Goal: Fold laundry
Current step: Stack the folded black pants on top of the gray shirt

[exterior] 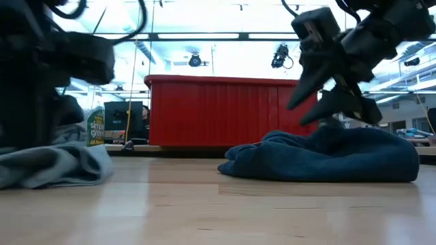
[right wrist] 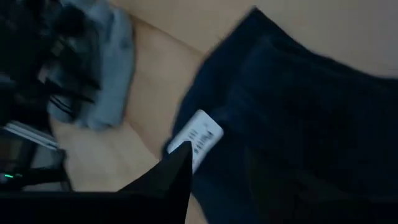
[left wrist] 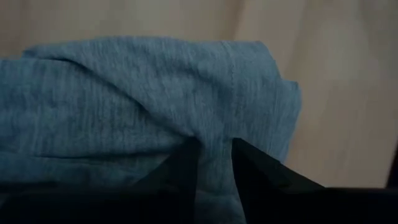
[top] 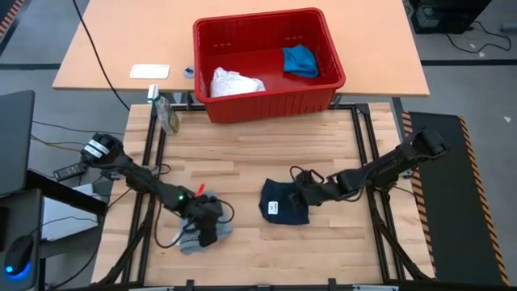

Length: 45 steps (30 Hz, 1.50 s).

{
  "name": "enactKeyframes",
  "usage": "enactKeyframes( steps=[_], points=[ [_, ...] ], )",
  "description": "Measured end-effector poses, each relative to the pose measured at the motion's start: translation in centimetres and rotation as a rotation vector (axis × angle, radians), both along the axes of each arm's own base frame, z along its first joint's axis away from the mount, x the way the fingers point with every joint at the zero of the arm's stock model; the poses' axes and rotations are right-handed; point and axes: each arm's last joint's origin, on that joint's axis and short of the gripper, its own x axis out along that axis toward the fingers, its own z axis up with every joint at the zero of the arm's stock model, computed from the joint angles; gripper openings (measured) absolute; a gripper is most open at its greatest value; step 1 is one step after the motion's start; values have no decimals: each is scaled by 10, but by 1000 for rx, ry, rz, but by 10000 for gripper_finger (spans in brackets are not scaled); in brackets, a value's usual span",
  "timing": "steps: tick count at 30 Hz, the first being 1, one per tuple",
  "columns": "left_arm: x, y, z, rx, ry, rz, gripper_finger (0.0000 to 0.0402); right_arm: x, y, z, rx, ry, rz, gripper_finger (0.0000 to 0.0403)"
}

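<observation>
The grey T-shirt (top: 191,242) lies crumpled on the wooden table near its front left, also seen in the low view (exterior: 54,167) and the left wrist view (left wrist: 137,93). My left gripper (top: 208,229) (left wrist: 214,155) is down on the T-shirt, part open. The navy garment (top: 279,206) (exterior: 327,156) (right wrist: 298,93) rests in a low heap right of centre, its white label (right wrist: 198,138) facing up. My right gripper (top: 300,196) (exterior: 306,112) hangs open just above the heap's right part, nothing between its fingers. My left gripper holds no fold of the grey T-shirt (left wrist: 214,134) between its two parted fingers; wrinkles run together toward the fingertips (left wrist: 189,152). The fingers come slanting down from above. The T-shirt's bulk lies slack on the table; which part of the garment lies under the fingers, I cannot tell.
The red basket (top: 266,20) stands at the table's far edge holding a white cloth (top: 236,82) and a bright blue garment (top: 300,61). A green packet (top: 167,113) stands at the far left. Bare wood lies between the two garments and toward the basket.
</observation>
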Motion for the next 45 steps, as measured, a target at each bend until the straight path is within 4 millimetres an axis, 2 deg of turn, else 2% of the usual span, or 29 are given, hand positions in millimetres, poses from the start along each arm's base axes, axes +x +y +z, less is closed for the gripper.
enactKeyframes(
  steps=[5,10,16,20,25,29,32,35,39,45],
  points=[
    [-6,-2,11,-21,-22,12,102,-4,-5,10,57,-31,-105,153],
    [-3,12,28,20,-135,79,109,-23,-5,8,124,105,-220,153],
    [22,38,32,27,-256,138,172,-42,-3,6,93,249,-214,160],
    [45,57,26,1,-346,156,231,-42,-3,7,78,249,-169,190],
    [69,80,12,-4,-431,226,286,-44,-3,5,60,287,-149,252],
    [84,93,0,-22,-490,235,304,-48,-4,3,70,334,-151,305],
    [95,95,-11,12,-573,187,304,-47,-4,3,71,327,-160,331],
    [106,97,-24,-9,-617,202,298,-45,-6,4,64,306,-172,339],
    [119,102,-46,-20,-575,250,293,-41,-11,1,44,307,-180,333],
    [137,100,-64,59,-569,206,279,-30,-15,-26,12,404,-206,313]
  ],
)
